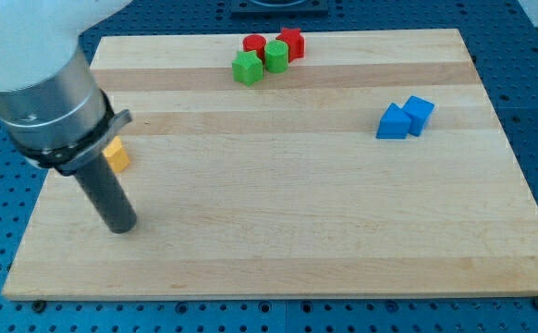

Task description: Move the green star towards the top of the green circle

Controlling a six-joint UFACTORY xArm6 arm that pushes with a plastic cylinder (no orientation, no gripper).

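Observation:
The green star (pixel 247 67) lies near the view's top, left of centre, on the wooden board (pixel 287 240). The green circle (pixel 275 55) touches it on its upper right. A red circle (pixel 254 44) sits just above the star, and a red star (pixel 291 43) sits to the right of the green circle. My tip (pixel 121 225) rests on the board at the view's lower left, far from the green blocks, below and to their left.
A yellow block (pixel 116 154) lies just above my tip, partly hidden by the rod. Two blue blocks (pixel 394 122) (pixel 418 115) sit touching at the view's right. A blue perforated surface surrounds the board.

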